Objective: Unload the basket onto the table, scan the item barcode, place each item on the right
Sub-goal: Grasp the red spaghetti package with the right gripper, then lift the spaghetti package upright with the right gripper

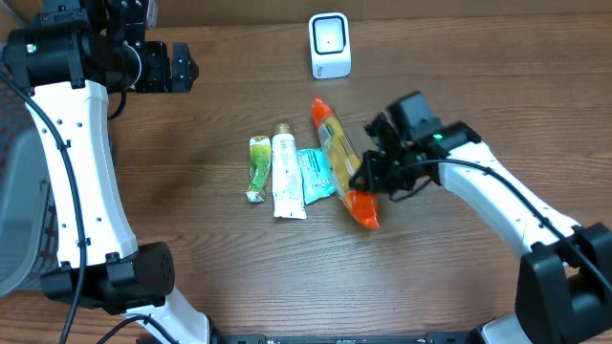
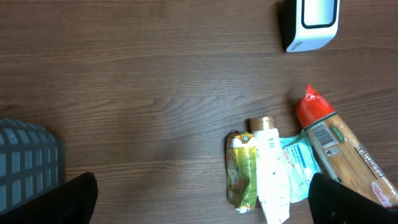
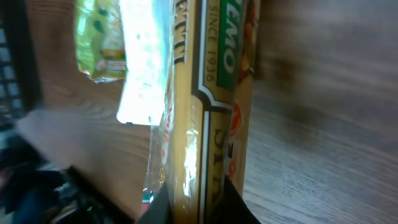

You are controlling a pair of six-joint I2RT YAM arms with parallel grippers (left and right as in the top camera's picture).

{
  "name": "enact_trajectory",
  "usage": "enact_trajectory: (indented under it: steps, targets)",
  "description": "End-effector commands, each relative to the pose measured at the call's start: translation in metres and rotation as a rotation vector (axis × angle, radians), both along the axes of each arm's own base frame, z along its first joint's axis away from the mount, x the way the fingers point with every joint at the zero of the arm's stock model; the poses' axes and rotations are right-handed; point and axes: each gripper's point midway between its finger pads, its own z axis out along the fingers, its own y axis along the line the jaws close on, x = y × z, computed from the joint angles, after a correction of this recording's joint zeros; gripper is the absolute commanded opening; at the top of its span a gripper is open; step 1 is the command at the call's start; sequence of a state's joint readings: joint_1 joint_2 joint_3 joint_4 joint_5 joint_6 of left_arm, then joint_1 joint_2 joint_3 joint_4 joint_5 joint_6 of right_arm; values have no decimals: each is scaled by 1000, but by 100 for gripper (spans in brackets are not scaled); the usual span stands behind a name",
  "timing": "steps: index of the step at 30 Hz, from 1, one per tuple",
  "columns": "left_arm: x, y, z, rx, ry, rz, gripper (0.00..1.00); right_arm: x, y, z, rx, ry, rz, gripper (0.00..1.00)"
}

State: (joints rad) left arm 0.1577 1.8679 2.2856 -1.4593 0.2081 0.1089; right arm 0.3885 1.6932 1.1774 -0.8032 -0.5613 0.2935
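Take the scanner [image 1: 330, 45], at the far edge of the bench [image 1: 191, 258], as your reference.

1. Nearest to you, the right claw [image 1: 368, 174] sits well on the near side of the scanner and a little to its right. It is clenched on the spaghetti packet [image 1: 338, 153], gripping it across its width just short of the near orange end. In the right wrist view, the packet [image 3: 211, 93] runs lengthwise away from the dark fingers [image 3: 186, 208] at the bottom edge, printed face toward the camera. The packet is raised off the bench.

2. At the same distance from the scanner, and to its left, three small items lie side by side. The teal sachet [image 1: 314, 174] is nearest the packet. The white tube [image 1: 286, 177] comes next, then the green sachet [image 1: 258, 167].

3. Well to the left of the scanner, a grey basket [image 1: 19, 191] stands at the bench edge.

4. Farther back, the packet runs diagonally toward the scanner. Its far orange end lies near the scanner without touching it. The barcode [image 2: 323, 134] is on a white label just behind that far end, facing up.

5. The left claw [image 1: 177, 65] hangs about level with the scanner and well to its left. It is released, jaws spread wide, with nothing between them. In the left wrist view its fingers [image 2: 62, 199] show only at the bottom corners.
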Motion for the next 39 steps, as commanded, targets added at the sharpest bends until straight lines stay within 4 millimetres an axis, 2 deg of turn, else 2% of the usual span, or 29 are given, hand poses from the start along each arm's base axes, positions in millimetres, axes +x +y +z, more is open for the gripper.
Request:
enact_trajectory:
  steps: [1, 5, 7, 11, 14, 18, 20, 25, 28, 30, 35, 39]
  targets:
    - [-2, -1, 8, 14, -23, -16, 100, -12, 2, 12, 236, 47, 29, 4]
    - [-3, -1, 8, 14, -22, -16, 100, -12, -29, -17, 250, 79, -69, 4]
    - [-2, -1, 8, 14, -23, -16, 99, -14, -42, -29, 236, 95, -112, 15]
    - [-2, -1, 8, 14, -23, -16, 100, -12, -66, -42, 190, 114, -185, 47]
    - [-2, -1, 8, 14, -23, -16, 100, -7, -72, -41, 191, 99, -202, 57]
    - [-2, -1, 8, 14, -23, -16, 100, -2, -72, -38, 191, 47, -164, 70]
    - [-2, -1, 8, 14, -23, -16, 100, 1, -71, -36, 191, 20, -144, 72]
    - [-3, 0, 8, 15, -23, -15, 100, 11, -66, -24, 189, -61, -74, 74]
    - [-3, 0, 8, 14, -23, -14, 100, 14, -58, -18, 168, -130, 6, 71]
    - [-3, 0, 8, 14, -22, -14, 100, 15, -55, -21, 115, -152, 32, 79]
    - [-3, 0, 8, 14, -23, -15, 99, 8, -48, -48, -119, -196, 105, 97]
    - [-2, 0, 8, 14, -23, -15, 100, 3, -46, -70, -281, -213, 152, 100]
